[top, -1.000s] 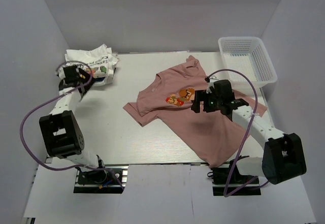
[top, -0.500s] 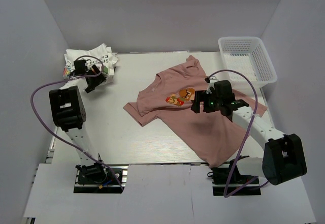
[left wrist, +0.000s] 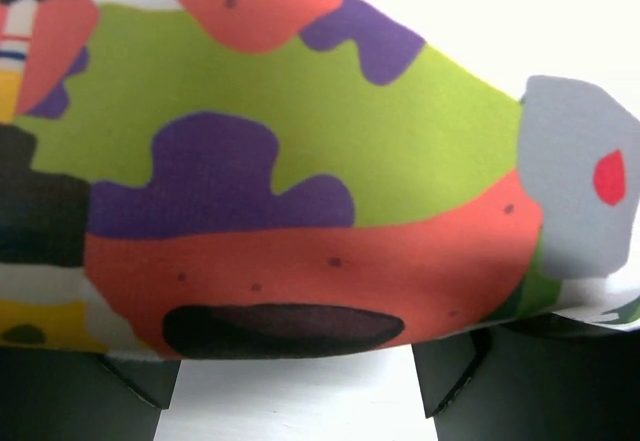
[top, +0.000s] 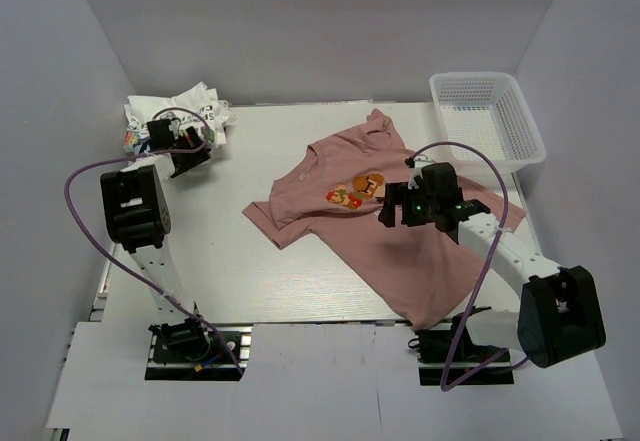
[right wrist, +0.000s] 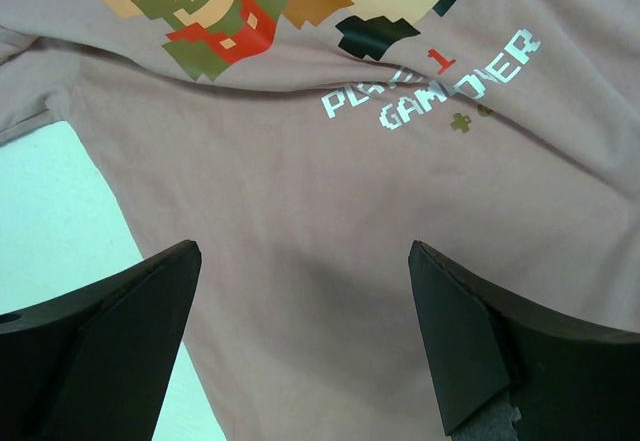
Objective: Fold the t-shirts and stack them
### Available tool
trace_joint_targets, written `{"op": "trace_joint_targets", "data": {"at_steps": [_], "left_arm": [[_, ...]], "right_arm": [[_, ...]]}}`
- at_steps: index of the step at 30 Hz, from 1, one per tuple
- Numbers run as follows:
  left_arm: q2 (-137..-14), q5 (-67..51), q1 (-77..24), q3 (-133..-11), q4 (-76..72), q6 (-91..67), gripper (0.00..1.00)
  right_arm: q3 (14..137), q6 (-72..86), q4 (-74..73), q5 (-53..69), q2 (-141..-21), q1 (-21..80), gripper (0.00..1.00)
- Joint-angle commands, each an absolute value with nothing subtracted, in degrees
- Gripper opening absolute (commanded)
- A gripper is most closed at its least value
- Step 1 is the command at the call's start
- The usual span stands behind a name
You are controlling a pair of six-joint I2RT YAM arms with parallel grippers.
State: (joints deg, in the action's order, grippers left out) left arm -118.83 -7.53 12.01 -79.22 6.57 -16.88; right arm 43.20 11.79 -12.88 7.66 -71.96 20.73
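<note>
The pink t-shirt [top: 400, 236] lies spread out, print up, on the right half of the table. My right gripper [top: 392, 211] hovers open just over its chest, below the pixel print [right wrist: 215, 16] and white text [right wrist: 430, 86]; its fingers [right wrist: 130, 311] stand wide apart with only flat cloth between them. The white t-shirt [top: 190, 106] sits crumpled at the far left corner. My left gripper [top: 192, 156] is at its near edge. In the left wrist view the colourful cartoon print [left wrist: 300, 191] fills the picture, and the jaws of the left gripper [left wrist: 297, 366] stand wide apart just under the cloth's edge.
A white mesh basket [top: 487, 116] stands at the far right corner. Bare white table [top: 210, 251] lies between the two shirts. Grey walls close in the table on the left, back and right. Cables loop from both arms.
The left arm has come down and pushed its gripper in against the white t-shirt, jaws slightly narrower. The right gripper has barely shifted over the pink shirt.
</note>
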Motion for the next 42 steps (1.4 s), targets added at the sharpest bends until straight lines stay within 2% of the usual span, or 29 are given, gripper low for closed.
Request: {"op": "trace_joint_targets", "data": {"at_steps": [1, 4, 9, 12, 17, 22, 25, 31, 37, 42], "left_arm": [[-118.7, -4.5, 12.9, -80.6, 4.0, -13.1, 0.88], [-117.7, -7.6, 12.9, -83.1, 7.9, -13.9, 0.89], [-111.6, -24.2, 11.0, -85.4, 15.8, -16.1, 0.95], [-102.5, -30.2, 8.8, -78.3, 17.7, -18.4, 1.0], [-90.5, -28.7, 3.0, -66.7, 15.1, -18.4, 1.0], [-86.8, -27.3, -4.4, -65.7, 13.9, -17.8, 1.0], [-91.6, -25.4, -9.5, -69.2, 14.8, -15.8, 1.0], [-113.8, -23.2, -19.9, -87.3, 22.2, -10.5, 1.0], [-134.2, -17.9, -25.5, -118.2, 32.4, -4.3, 1.0], [-142.9, -20.0, -26.0, -123.3, 30.9, -0.8, 1.0]], "right_arm": [[43.1, 11.7, -11.9, 8.7, -70.5, 20.8, 0.9], [42.8, 11.5, -11.7, 8.7, -69.8, 20.8, 0.9], [41.3, 16.3, -10.9, 6.3, -66.6, 20.8, 0.9], [39.3, 21.0, -10.4, 3.3, -64.5, 20.7, 0.9], [38.8, 25.4, -13.8, -3.8, -63.7, 20.6, 0.9], [39.1, 27.9, -17.9, -10.3, -65.5, 20.5, 0.9], [38.9, 29.9, -19.2, -13.9, -66.7, 20.4, 0.9], [38.6, 31.8, -23.1, -19.0, -70.8, 20.1, 0.9], [38.1, 27.7, -24.7, -18.5, -76.1, 20.2, 0.9], [37.4, 23.0, -21.4, -13.5, -76.9, 20.3, 0.9]]}}
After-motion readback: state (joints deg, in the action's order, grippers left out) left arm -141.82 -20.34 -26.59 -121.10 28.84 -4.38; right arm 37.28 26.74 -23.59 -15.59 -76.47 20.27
